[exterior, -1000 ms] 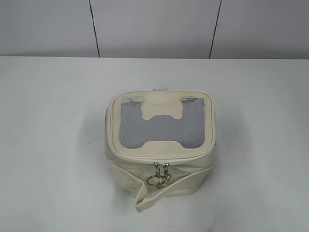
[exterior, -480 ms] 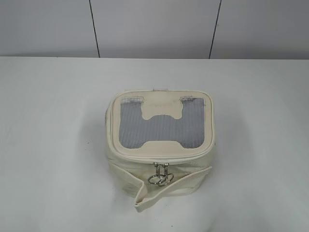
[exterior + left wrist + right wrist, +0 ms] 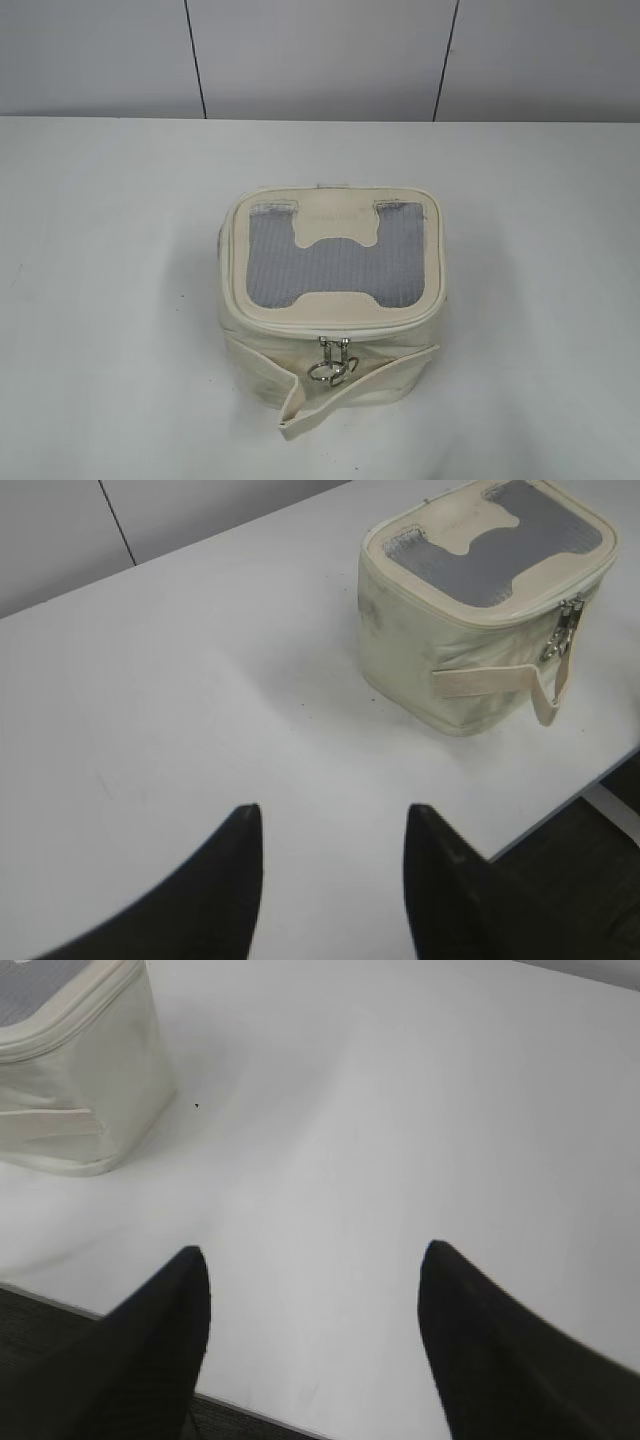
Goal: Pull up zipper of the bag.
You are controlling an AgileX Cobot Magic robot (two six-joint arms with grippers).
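The cream bag (image 3: pixel 330 300) stands in the middle of the white table, lid up, with a grey ribbed H panel and cream patches. Its zipper (image 3: pixel 330 333) runs round the lid rim; two silver sliders with ring pulls (image 3: pixel 333 362) hang together at the front face. A loose cream strap (image 3: pixel 300 410) droops at the front. The bag also shows in the left wrist view (image 3: pixel 480 610), sliders (image 3: pixel 566 630) at its right corner, and its corner in the right wrist view (image 3: pixel 70 1070). My left gripper (image 3: pixel 332 815) is open over bare table, left of the bag. My right gripper (image 3: pixel 315 1255) is open, right of the bag. Neither gripper shows in the exterior view.
The white table (image 3: pixel 110 300) runs to a grey panelled wall (image 3: pixel 320 55) at the back. Its front edge and the dark floor show in the left wrist view (image 3: pixel 590 810) and in the right wrist view (image 3: pixel 60 1310).
The ring pulls have shifted slightly at the bag's front. The bag itself has stayed put.
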